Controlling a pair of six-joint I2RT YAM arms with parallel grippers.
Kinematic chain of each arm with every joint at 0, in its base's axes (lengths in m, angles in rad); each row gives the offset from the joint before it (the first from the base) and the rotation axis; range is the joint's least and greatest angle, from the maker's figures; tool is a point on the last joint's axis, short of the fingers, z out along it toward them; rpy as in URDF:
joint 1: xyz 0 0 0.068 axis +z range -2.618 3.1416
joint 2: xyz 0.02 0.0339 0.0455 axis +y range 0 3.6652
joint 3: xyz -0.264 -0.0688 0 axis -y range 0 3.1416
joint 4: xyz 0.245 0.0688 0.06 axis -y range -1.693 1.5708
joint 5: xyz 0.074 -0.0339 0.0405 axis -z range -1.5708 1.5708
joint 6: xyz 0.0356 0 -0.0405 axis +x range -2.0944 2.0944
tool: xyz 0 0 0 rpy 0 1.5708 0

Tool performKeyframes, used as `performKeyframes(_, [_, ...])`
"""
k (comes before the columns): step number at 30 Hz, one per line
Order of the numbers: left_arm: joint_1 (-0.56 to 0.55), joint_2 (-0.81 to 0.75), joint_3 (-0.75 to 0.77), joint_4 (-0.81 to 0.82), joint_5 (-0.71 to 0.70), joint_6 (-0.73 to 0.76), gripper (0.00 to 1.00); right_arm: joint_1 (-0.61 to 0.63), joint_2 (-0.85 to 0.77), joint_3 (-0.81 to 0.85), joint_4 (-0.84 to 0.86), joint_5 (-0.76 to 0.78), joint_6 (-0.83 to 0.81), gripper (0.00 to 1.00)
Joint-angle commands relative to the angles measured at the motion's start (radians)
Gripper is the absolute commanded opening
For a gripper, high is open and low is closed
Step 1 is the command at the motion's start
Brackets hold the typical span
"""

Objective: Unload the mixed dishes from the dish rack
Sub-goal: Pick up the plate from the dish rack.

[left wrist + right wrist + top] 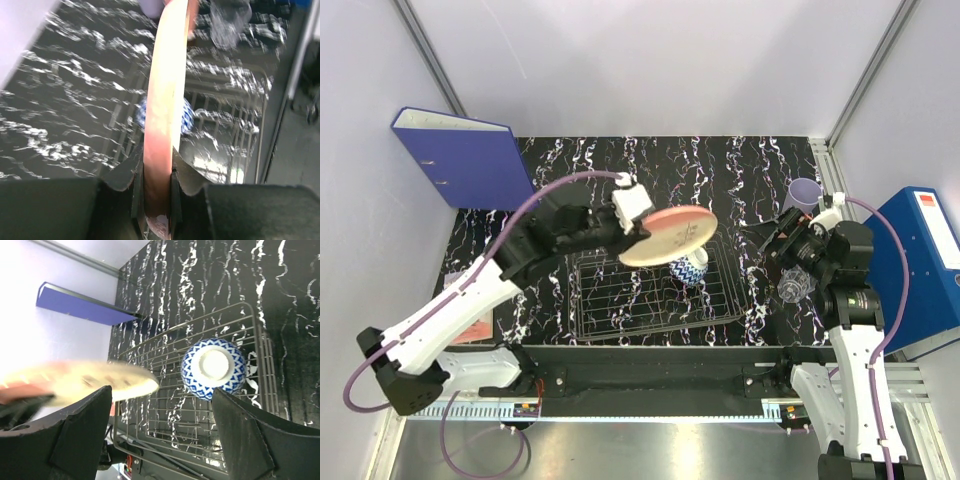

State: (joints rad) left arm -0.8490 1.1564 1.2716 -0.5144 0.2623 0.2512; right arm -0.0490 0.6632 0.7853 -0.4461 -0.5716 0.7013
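Note:
My left gripper is shut on the rim of the large pink plate, which hangs tilted above the dish rack. In the left wrist view the plate stands edge-on between the closed jaws of that gripper. The blue-and-white bowl sits upside down in the rack's right part, and shows again as the bowl on the wire rack. My right gripper hovers open and holds nothing, right of the rack. The lavender cup and the clear glass stand on the table beside it.
A blue binder leans on the back-left wall and another blue binder lies off the table's right edge. A pinkish item lies partly hidden under the left arm. Walls close the table on the left, the back and the right.

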Motion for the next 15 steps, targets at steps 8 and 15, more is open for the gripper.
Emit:
performKeyframes(8, [0.332,0.1,0.357,0.025,0.118,-0.649,0.0,0.015,-0.016,0.069,0.099,-0.131,0.052,0.88])
performKeyframes(15, [0.485,0.071,0.028,0.621,0.417,-1.179,0.0,0.023,-0.016,0.068,0.202,-0.171,0.116,0.85])
